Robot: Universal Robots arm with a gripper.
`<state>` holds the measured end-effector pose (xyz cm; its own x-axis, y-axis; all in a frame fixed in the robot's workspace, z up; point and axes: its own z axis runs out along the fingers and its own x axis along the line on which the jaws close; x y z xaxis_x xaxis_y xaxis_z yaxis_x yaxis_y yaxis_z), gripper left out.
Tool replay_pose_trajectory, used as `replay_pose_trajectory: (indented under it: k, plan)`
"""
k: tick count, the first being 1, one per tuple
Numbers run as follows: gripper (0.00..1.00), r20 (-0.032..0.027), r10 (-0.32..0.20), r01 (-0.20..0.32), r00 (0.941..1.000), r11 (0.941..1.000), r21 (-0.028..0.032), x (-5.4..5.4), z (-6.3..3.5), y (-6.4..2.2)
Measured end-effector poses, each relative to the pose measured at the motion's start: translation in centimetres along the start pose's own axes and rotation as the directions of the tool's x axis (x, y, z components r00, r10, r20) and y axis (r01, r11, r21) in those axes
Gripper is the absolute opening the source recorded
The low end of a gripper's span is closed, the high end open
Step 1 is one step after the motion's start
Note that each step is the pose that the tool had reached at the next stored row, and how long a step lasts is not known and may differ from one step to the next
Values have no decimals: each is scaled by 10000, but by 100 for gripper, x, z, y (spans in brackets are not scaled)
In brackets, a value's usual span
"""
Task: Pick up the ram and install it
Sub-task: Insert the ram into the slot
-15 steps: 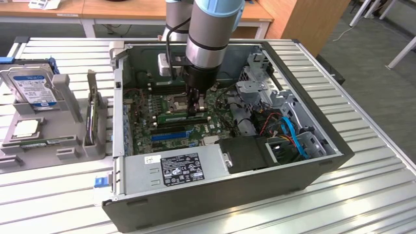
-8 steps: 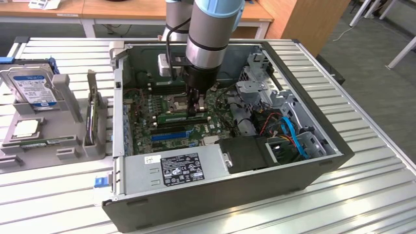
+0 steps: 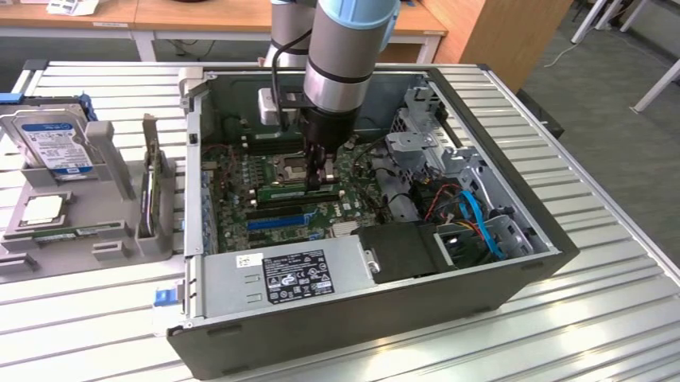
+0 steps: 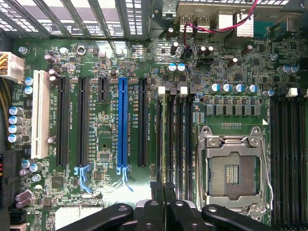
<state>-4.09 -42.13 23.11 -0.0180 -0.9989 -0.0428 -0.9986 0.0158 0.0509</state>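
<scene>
**Fig.** An open case (image 3: pixel 351 350) with the arm reaching down to the motherboard (image 4: pixel 108 132). The gripper (image 3: pixel 318 177) has its jaws closed narrowly on the top edge of the ram (image 3: pixel 285 192). The ram stands on edge along a memory slot (image 4: pixel 174 139), between the blue slot (image 4: pixel 122 125) and the CPU socket (image 4: pixel 231 168). Whether the ram is fully seated cannot be told. A second stick (image 3: pixel 76 232) lies in the tray (image 3: pixel 111 155) outside the case. Likely hazards:

- If the stick sits slightly askew of the slot, or its notch misses the key, downward force could flex the board or damage the contacts.
- The grip appears nearer one end, so uneven pressure could seat that end alone and leave a latch (image 4: pixel 162 89) unclosed.
- If the thin edge slipped between the fingers, the stick would tip against the neighbouring slots.
</scene>
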Motion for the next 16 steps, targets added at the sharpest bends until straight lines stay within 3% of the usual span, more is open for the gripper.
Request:
replay_pose_trajectory:
  k: [16]
  plan:
    - [12, 1, 0, 0, 10000, 10000, 1, 0, 8, 0]
